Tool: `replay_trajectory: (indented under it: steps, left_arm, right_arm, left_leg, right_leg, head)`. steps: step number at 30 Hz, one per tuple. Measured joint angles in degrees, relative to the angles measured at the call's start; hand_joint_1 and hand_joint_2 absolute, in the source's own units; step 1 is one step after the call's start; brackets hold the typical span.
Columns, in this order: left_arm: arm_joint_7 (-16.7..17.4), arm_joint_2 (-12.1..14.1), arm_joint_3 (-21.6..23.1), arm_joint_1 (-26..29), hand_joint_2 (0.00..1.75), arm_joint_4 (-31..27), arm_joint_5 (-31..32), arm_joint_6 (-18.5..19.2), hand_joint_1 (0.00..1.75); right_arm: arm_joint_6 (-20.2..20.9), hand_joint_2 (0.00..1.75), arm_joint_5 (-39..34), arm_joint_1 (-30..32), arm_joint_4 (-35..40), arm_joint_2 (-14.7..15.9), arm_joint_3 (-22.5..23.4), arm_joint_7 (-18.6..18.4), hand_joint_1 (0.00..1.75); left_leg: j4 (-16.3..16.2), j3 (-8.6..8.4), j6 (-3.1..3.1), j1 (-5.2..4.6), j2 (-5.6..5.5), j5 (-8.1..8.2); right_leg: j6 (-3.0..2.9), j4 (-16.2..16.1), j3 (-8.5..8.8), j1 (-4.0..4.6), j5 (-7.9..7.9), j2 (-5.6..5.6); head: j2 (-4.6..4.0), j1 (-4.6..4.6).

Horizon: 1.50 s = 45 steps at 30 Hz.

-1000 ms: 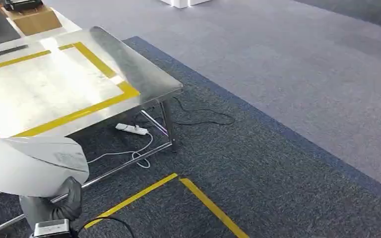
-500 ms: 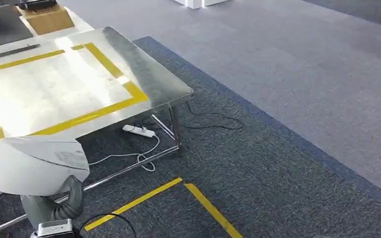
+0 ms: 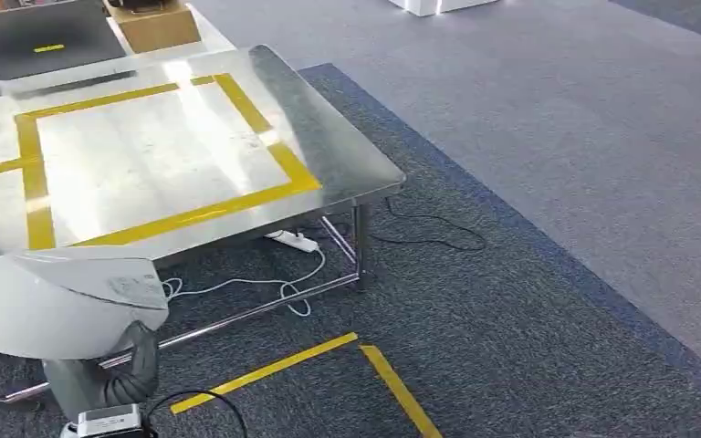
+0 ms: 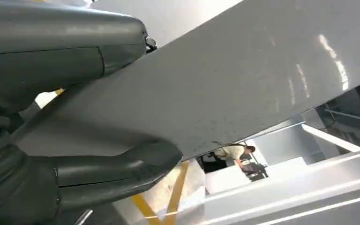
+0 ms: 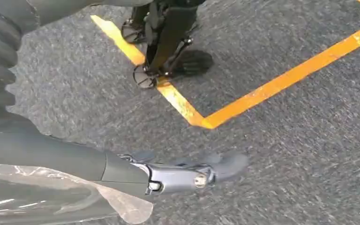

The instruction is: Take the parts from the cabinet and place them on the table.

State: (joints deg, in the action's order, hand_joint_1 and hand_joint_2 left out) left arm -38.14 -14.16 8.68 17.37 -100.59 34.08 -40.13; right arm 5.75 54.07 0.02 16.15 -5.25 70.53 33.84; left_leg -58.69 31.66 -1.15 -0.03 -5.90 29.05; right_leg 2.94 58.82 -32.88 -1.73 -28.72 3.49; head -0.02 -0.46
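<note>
- The left hand sits low in the head view, its dark fingers and thick thumb clamped on a large pale grey sheet-metal part.
- In the left wrist view, the part is a broad flat panel pinched between the thumb on one face and the fingers on the other.
- The part is held in the air, off the counter, whose steel top lies just beyond the fingers, marked with a square of yellow tape.
- A white power strip and cables lie on the dark carpet under the counter.
- The right hand hangs over carpet near a corner of yellow floor tape; its fingers are extended and hold nothing.
</note>
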Motion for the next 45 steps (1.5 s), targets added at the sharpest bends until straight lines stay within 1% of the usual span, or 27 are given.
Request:
replay_trajectory:
  steps: [2, 4, 5, 7, 8, 9, 11, 12, 13, 17, 18, 19, 20, 22, 24, 26, 27, 28, 32, 33, 35, 37, 38, 40, 42, 43, 45]
  left_arm:
    - [-0.04, -0.09, -0.04, 0.17, 1.75, 0.00, 0.00, 0.00, 1.75]
    - [-0.06, -0.17, -0.04, -0.01, 1.75, -0.02, 0.00, -0.07, 1.75]
    - [-0.06, -0.17, -0.04, -0.03, 1.75, -0.02, -0.02, -0.07, 1.75]
    - [-0.07, -0.17, -0.07, 0.10, 1.75, 0.00, -0.02, -0.07, 1.75]
    - [-0.06, -0.17, -0.07, 0.16, 1.75, 0.00, -0.02, -0.07, 1.75]
    - [-0.06, -0.17, -0.09, 0.20, 1.75, 0.00, -0.02, -0.07, 1.75]
    - [-0.06, -0.17, -0.09, 0.20, 1.75, -0.02, -0.02, -0.07, 1.75]
    - [-0.06, -0.22, -0.09, 0.18, 1.75, -0.02, -0.02, -0.06, 1.75]
    - [-0.11, -0.22, -0.09, 0.07, 1.75, -0.02, -0.02, -0.04, 1.75]
    - [-1.03, -0.39, -0.37, 0.42, 1.75, -0.11, -0.35, -0.07, 1.75]
    - [-1.07, -0.53, -0.39, 0.50, 1.75, -0.13, -0.37, -0.07, 1.75]
    - [-1.07, -0.61, -0.50, 0.33, 1.75, -0.15, -0.46, -0.09, 1.75]
    - [-1.07, -0.68, -0.57, 0.20, 1.75, -0.15, -0.55, -0.09, 1.75]
    - [-1.07, -0.70, -0.63, 0.37, 1.75, -0.15, -1.03, -0.07, 1.75]
    - [-1.05, -0.70, -0.77, 0.39, 1.75, -0.13, -1.53, -0.07, 1.75]
    - [-1.07, -0.70, -0.79, 0.39, 1.75, -0.13, -1.55, -0.07, 1.75]
    - [-1.09, -0.72, -0.79, 0.38, 1.75, -0.13, -1.47, -0.07, 1.75]
    - [-1.09, -0.72, -0.79, 0.37, 1.75, -0.15, -1.36, -0.07, 1.75]
    - [-1.11, -0.72, -0.94, 0.48, 1.75, -0.15, -1.01, -0.07, 1.75]
    - [-1.18, -0.72, -0.96, 0.57, 1.75, -0.26, -1.01, -0.07, 1.75]
    - [-1.22, -0.74, -1.03, 0.32, 1.75, -0.42, -1.01, -0.09, 1.75]
    - [-1.22, -0.74, -1.09, 0.37, 1.75, -0.42, -1.01, -0.09, 1.75]
    - [-1.22, -0.74, -1.14, 0.39, 1.75, -0.42, -1.03, -0.09, 1.75]
    - [-1.22, -0.74, -1.22, 0.43, 1.75, -0.42, -1.05, -0.09, 1.75]
    - [-1.22, -0.74, -1.29, 0.45, 1.75, -0.63, -1.20, -0.09, 1.75]
    - [-1.18, -0.74, -1.33, 0.41, 1.75, -0.92, -1.20, -0.09, 1.75]
    - [-1.00, -0.76, -1.42, 0.41, 1.75, -1.22, -1.42, -0.09, 1.75]
  right_arm:
    - [0.00, 1.75, 0.04, -0.14, -0.02, -0.07, 0.02, 0.02, 0.00]
    - [0.02, 1.75, 0.07, -0.08, 0.00, -0.11, 0.02, 0.04, 0.00]
    - [0.07, 1.75, 0.07, 0.02, 0.00, -0.11, 0.02, 0.02, 0.00]
    - [0.04, 1.75, 0.07, 0.06, 0.02, -0.11, 0.07, 0.02, 0.00]
    - [-0.02, 1.75, 0.07, 0.05, 0.04, -0.11, 0.07, 0.02, 0.00]
    - [-0.02, 1.75, 0.07, 0.01, 0.04, -0.11, 0.07, 0.02, 0.00]
    - [0.02, 1.75, 0.07, -0.10, 0.04, -0.11, 0.07, 0.02, 0.00]
    - [0.02, 1.75, 0.09, -0.15, 0.04, -0.11, 0.07, 0.02, 0.00]
    - [0.02, 1.75, 0.18, -0.11, 0.04, -0.13, 0.07, 0.04, 0.00]
    - [0.05, 1.75, 0.83, -0.57, 0.04, -0.13, 0.11, 0.08, 0.00]
    - [-0.02, 1.75, 0.94, -0.82, 0.11, -0.09, 0.11, 0.11, 0.00]
    - [-0.04, 1.75, 0.98, -0.94, 0.11, -0.13, 0.13, 0.24, 0.00]
    - [0.05, 1.75, 1.12, -0.92, 0.09, -0.17, 0.13, 0.20, 0.00]
    - [-0.09, 1.75, 1.11, -0.48, 0.09, -0.15, 0.42, 0.17, 0.00]
    - [-0.13, 1.75, 1.22, -0.28, 0.09, -0.15, 0.48, 0.17, 0.00]
    - [-0.11, 1.75, 1.57, -0.29, 0.11, -0.15, 0.52, 0.20, 0.00]
    - [-0.09, 1.75, 1.73, -0.31, 0.11, -0.15, 0.55, 0.20, 0.00]
    - [-0.09, 1.75, 1.75, -0.35, 0.09, -0.15, 0.59, 0.20, 0.00]
    - [-0.09, 1.75, 2.05, -0.51, 0.13, -0.15, 0.81, 0.22, 0.00]
    - [-0.02, 1.75, 2.12, -0.59, 0.11, -0.44, 0.85, 0.22, 0.00]
    - [0.00, 1.75, 2.19, -0.52, 0.15, -0.42, 1.03, 0.37, 0.00]
    - [0.15, 1.75, 2.47, -0.37, 0.15, -0.42, 1.62, 0.44, 0.00]
    - [0.18, 1.75, 2.67, -0.32, 0.17, -0.42, 1.84, 0.44, 0.00]
    - [0.31, 1.75, 3.06, -0.42, 0.17, -0.42, 2.14, 0.46, 0.00]
    - [0.44, 1.75, 3.30, -0.69, 0.17, -0.42, 2.36, 0.55, 0.00]
    - [0.63, 1.75, 3.45, -0.76, 0.17, -0.44, 2.49, 0.57, 0.00]
    - [0.96, 1.75, 3.72, -0.87, 0.17, -0.46, 3.11, 0.65, 0.00]
  left_leg:
    - [-0.15, -0.05, 0.54, 0.07, -0.95, 0.29]
    - [-4.48, 1.69, 1.20, -0.13, 3.71, 2.74]
    - [-8.99, 3.97, 1.45, 0.03, 4.79, 5.02]
    - [-17.36, 8.49, 1.67, 0.24, 5.33, 8.05]
    - [-18.23, 9.22, 1.68, 0.26, 5.37, 7.56]
    - [-16.61, 8.58, 1.55, 0.26, 5.44, 5.65]
    - [-7.47, 4.37, 0.75, 0.07, 6.31, 0.01]
    - [-2.47, 2.06, -0.07, -0.42, 8.72, -2.03]
    - [-1.38, 1.40, -0.46, -1.14, 10.85, -0.69]
    - [-0.06, 1.53, -1.21, -1.08, 8.19, -1.06]
    - [0.68, 0.76, -1.36, -0.57, 7.65, -1.50]
    - [0.88, 0.62, -1.69, -0.34, 7.15, -1.59]
    - [0.87, 0.70, -1.86, -0.26, 6.55, -1.65]
    - [0.82, 0.69, -1.96, -0.31, 4.91, -1.57]
    - [0.80, 0.48, -1.94, -0.31, 3.32, -1.46]
    - [0.72, 0.00, -1.59, -0.19, 1.61, -1.19]
    - [0.59, -0.19, -1.26, -0.13, 0.94, -0.96]
    - [0.39, -0.07, -0.93, -0.38, 0.41, -0.73]
    - [0.56, 0.68, 0.40, -0.06, -1.92, -1.02]
    - [0.10, 0.59, 0.53, -0.11, -1.24, -0.65]
    - [-5.32, 3.17, 1.36, -0.22, 3.82, 2.62]
    - [-14.56, 7.84, 1.79, 0.12, 5.20, 6.60]
    - [-17.38, 9.35, 1.89, 0.22, 5.31, 7.12]
    - [-14.65, 8.23, 1.73, 0.28, 5.44, 4.03]
    - [-4.43, 3.09, 0.88, 0.07, 6.60, -1.29]
    - [-0.70, 1.28, 0.12, -0.42, 8.63, -1.68]
    - [-0.01, 0.98, -0.24, -0.93, 8.87, -1.12]
  right_leg:
    - [-0.77, -0.45, 0.42, -0.31, 0.05, -1.16]
    - [-1.58, -0.58, 1.05, -0.23, -0.34, -2.53]
    - [-1.87, -0.58, 1.23, -0.06, -0.55, -3.33]
    - [-2.02, -0.58, 1.44, 0.15, -0.92, -4.93]
    - [-1.99, -0.57, 1.61, 0.25, -1.07, -5.62]
    - [-1.98, -0.58, 1.90, 0.32, -1.30, -6.31]
    - [-1.79, -0.58, 2.74, 0.51, -1.78, -7.51]
    - [-1.60, -0.60, 3.14, 0.60, -2.07, -8.08]
    - [-1.05, -0.60, 3.01, 0.93, -2.44, -8.69]
    - [0.01, -1.40, 4.37, 1.07, -2.64, -11.48]
    - [0.30, -0.97, 4.10, 0.80, -3.34, -9.95]
    - [0.36, 1.18, 3.16, 0.79, -4.77, -6.93]
    - [0.46, 5.23, 1.16, 0.71, -6.65, -5.05]
    - [0.72, 14.93, -4.26, 0.63, -9.90, -3.66]
    - [0.84, 15.93, -6.14, 0.63, -8.01, -3.59]
    - [0.78, 7.36, -3.20, 0.49, -1.84, -3.08]
    - [0.76, 2.02, -1.10, 0.29, 0.90, -1.64]
    - [0.64, 0.28, -0.25, 0.06, 0.01, 1.13]
    - [-0.97, -0.85, 0.86, 0.13, -0.09, -0.52]
    - [-1.26, -1.24, 1.18, -0.19, 0.04, -1.45]
    - [-1.93, -1.33, 1.58, -0.03, -0.25, -2.75]
    - [-2.26, -1.32, 1.82, 0.21, -0.62, -4.48]
    - [-2.28, -1.31, 1.92, 0.28, -0.77, -5.31]
    - [-2.20, -1.31, 2.32, 0.37, -1.10, -6.64]
    - [-1.93, -1.32, 3.06, 0.52, -1.49, -7.57]
    - [-1.73, -1.36, 3.04, 0.51, -1.68, -7.81]
    - [-0.82, -1.34, 2.95, 0.73, -1.98, -8.46]
  head:
    - [0.00, -0.02]
    - [0.00, -0.79]
    - [0.00, -0.70]
    - [0.00, -0.74]
    - [0.00, -0.72]
    - [0.00, -0.74]
    - [0.00, -0.74]
    - [0.00, -0.75]
    - [0.00, -0.70]
    - [0.00, -0.83]
    - [0.00, -0.77]
    - [0.00, -0.42]
    - [0.00, -0.24]
    - [0.00, -0.04]
    - [0.00, -0.07]
    - [0.00, -0.04]
    - [0.00, -0.02]
    - [0.00, -0.02]
    - [0.00, -0.07]
    - [0.00, -0.02]
    - [0.00, -1.01]
    - [0.00, -0.94]
    - [0.00, -0.96]
    - [0.00, -0.96]
    - [0.00, -0.94]
    - [0.00, -0.88]
    - [0.00, -0.87]
